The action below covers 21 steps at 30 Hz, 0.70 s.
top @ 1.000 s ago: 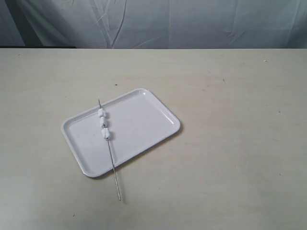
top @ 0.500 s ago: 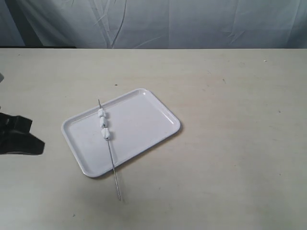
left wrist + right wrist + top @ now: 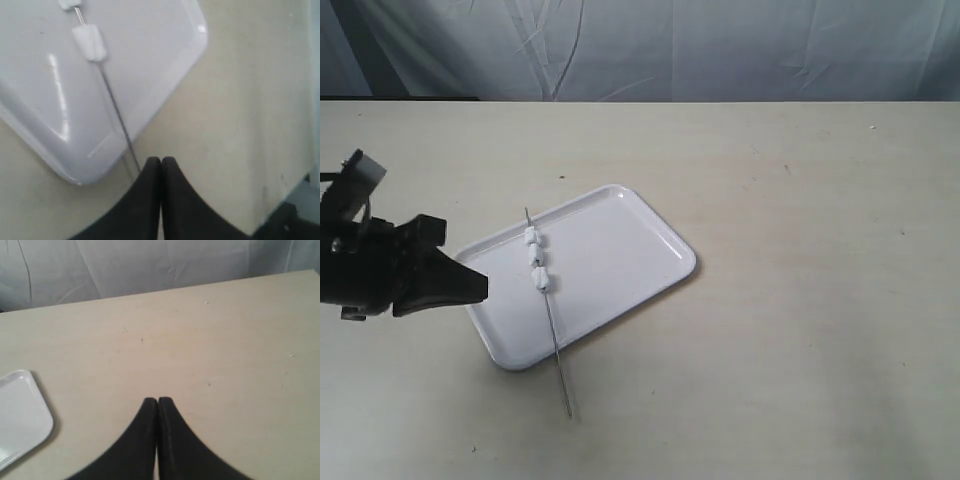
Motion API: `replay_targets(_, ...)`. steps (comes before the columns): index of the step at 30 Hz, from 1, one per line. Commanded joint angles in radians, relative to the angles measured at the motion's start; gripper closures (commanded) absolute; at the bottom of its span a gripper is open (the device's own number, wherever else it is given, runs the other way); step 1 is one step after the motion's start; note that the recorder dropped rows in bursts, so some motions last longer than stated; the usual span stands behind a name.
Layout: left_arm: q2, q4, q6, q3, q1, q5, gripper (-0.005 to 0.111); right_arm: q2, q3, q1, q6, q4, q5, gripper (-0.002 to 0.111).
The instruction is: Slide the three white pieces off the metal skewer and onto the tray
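Note:
The white tray (image 3: 610, 260) lies on the table with the thin metal skewer (image 3: 556, 340) resting across its left part, one end sticking out over the near rim. Three white pieces (image 3: 536, 262) are threaded near the skewer's far end. My left gripper (image 3: 475, 285) is shut and empty, its tip just past the tray's left rim in the exterior view. In the left wrist view the shut gripper (image 3: 160, 161) points at the skewer (image 3: 116, 112), one white piece (image 3: 90, 42) and the tray (image 3: 150, 60). My right gripper (image 3: 158, 401) is shut over bare table, out of the exterior view.
A pale wrinkled curtain (image 3: 720, 45) hangs behind the table's far edge. The right wrist view shows one corner of the tray (image 3: 22, 410) to one side of the right gripper.
The left arm has come in from the left edge of the exterior view and moved right, just past the tray's left rim. Tray, skewer and pieces have not moved.

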Motion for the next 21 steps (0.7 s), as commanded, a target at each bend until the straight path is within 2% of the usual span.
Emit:
replay_targets(1,0.009,-0.218,0.052,0.055,-0.109,-0.228,0.107,0.072,-0.005,0.003,-0.083,0.081,-0.008,0.109)
replay_targets(5,0.009,-0.354,0.078,0.024,-0.263,-0.315,0.107,0.127,-0.005,0.003,-0.222,0.225,-0.028,0.109)
replay_targets(8,0.009,-0.357,0.065,-0.013,-0.396,-0.467,0.107,0.156,-0.005,0.003,-0.329,0.315,-0.025,0.109)
replay_targets(10,0.009,-0.355,0.031,-0.030,-0.492,-0.583,0.107,0.170,-0.005,0.003,-0.352,0.337,-0.025,0.109)
replay_targets(12,0.015,-0.344,-0.022,-0.047,-0.560,-0.653,0.107,0.180,-0.005,0.003,-0.352,0.342,-0.025,0.109)
replay_targets(16,0.075,-0.275,-0.099,-0.097,-0.646,-0.671,0.107,0.191,-0.005,0.003,-0.352,0.347,-0.025,0.109)
replay_targets(21,0.168,-0.150,-0.196,-0.144,-0.682,-0.738,0.107,0.190,-0.005,0.003,-0.352,0.351,-0.013,0.109)
